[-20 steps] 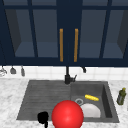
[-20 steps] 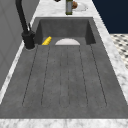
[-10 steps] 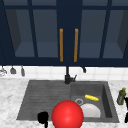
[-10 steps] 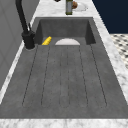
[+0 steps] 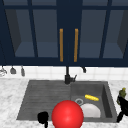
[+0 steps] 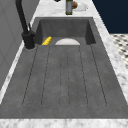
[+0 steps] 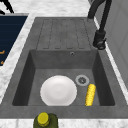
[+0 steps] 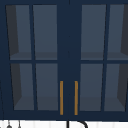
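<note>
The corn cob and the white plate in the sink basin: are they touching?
Apart. The right side view shows the corn cob lying right of the white plate, with a strip of bare basin floor between them.

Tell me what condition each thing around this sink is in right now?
Dark blue glass-door wall cabinet: both doors shut.
Black tap: no water running.
Round white plate: lying flat in the basin, nothing on it.
Yellow corn cob: lying on its side beside the plate.
Olive-green bottle: upright, yellow cap on.
Left hand: by the sink's front edge.
Right hand: beside the bottle.

Navy glass-door wall cabinet [image 8: 68,37], two orange handles [image 8: 61,97].
</note>
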### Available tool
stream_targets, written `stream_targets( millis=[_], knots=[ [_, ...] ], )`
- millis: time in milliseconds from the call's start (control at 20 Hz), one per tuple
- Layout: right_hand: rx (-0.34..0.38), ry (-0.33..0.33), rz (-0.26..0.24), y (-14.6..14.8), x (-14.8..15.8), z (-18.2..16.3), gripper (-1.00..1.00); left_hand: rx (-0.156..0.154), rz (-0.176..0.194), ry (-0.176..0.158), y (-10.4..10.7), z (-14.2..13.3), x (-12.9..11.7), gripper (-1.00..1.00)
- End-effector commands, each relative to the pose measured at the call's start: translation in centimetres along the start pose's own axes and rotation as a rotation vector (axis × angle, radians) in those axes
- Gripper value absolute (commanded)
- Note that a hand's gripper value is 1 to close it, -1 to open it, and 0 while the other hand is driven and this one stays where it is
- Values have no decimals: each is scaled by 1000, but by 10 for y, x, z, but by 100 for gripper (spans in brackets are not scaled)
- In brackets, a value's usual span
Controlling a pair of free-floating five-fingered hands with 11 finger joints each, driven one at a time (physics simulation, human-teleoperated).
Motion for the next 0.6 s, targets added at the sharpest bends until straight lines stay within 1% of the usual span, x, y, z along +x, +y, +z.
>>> stream_targets(
  millis=[0,250,550],
  knots=[
    [-61,39,-117,-3,8,5,-100,0,0,0,0,0,0,0],
    [-109,55,-192,-5,17,10,-100,0,0,0,0,0,0,0],
    [-158,94,-308,-4,20,12,-100,0,0,0,0,0,0,0]
  ],
)
